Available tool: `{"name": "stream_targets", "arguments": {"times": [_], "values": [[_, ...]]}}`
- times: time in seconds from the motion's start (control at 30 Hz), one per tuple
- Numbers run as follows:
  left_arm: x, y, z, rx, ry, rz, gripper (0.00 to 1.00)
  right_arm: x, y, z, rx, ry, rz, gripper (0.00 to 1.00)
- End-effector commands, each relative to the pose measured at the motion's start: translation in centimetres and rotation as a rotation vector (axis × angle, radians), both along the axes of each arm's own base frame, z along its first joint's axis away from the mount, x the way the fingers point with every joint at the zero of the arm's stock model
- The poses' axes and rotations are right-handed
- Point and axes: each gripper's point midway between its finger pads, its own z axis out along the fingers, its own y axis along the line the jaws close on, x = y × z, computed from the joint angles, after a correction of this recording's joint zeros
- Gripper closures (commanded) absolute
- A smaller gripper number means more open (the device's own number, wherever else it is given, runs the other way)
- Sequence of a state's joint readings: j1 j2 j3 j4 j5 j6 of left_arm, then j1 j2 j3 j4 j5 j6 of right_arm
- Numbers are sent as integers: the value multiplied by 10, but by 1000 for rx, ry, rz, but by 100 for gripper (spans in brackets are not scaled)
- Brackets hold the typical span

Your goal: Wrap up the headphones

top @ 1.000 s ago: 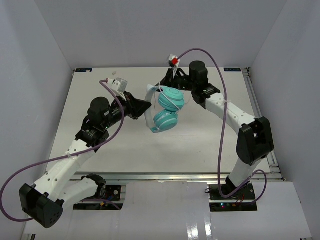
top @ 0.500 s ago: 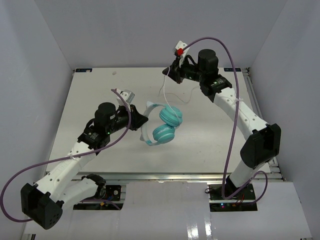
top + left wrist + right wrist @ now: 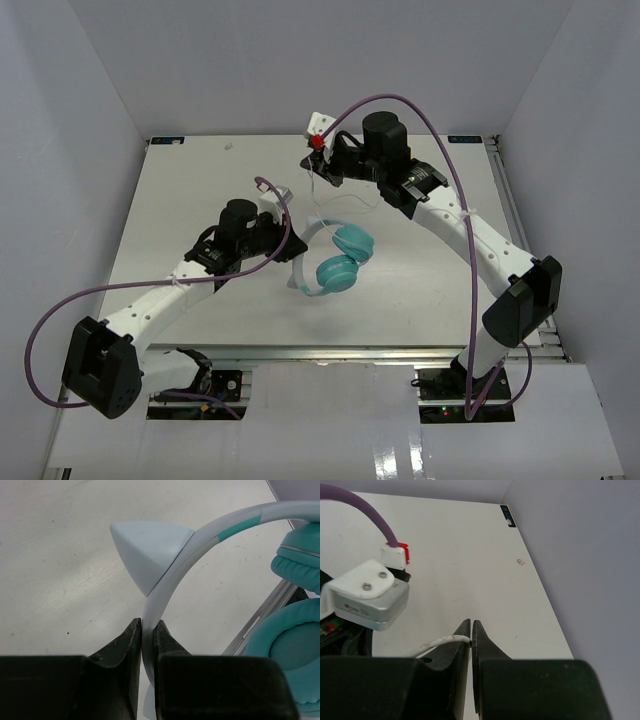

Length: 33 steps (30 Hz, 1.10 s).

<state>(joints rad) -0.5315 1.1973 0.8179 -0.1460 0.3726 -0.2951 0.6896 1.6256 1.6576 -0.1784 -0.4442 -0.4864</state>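
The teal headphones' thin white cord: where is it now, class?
Top view, centre: the cord runs from the shut right gripper at the far side to the headphones held by the left gripper.

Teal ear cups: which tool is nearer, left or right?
Left. The left tool is shut on the headband, just beside the ear cups. The right tool is farther back, pinching the white cord, apart from the cups.

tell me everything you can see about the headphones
Small headphones with two teal padded ear cups, close together, and a pale plastic-looking headband bearing a pointed cat-ear piece. The left hand is shut on the band; the right hand pinches their thin white cord farther back.
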Motion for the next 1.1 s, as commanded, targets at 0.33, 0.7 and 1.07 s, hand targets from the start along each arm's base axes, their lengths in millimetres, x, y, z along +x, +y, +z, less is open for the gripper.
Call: {"name": "stream_targets", "arguments": {"times": [0.33,0.7,1.07], "values": [[-13,-13,93,-172,-237,-50,100,56,-42,-19,-64,-39,-304,92],[7,47,38,115,-169,233,100,18,-85,-6,-228,-248,-56,3],[-5,46,25,79,-93,242,100,-43,-131,-24,-249,-264,274,0]]}}
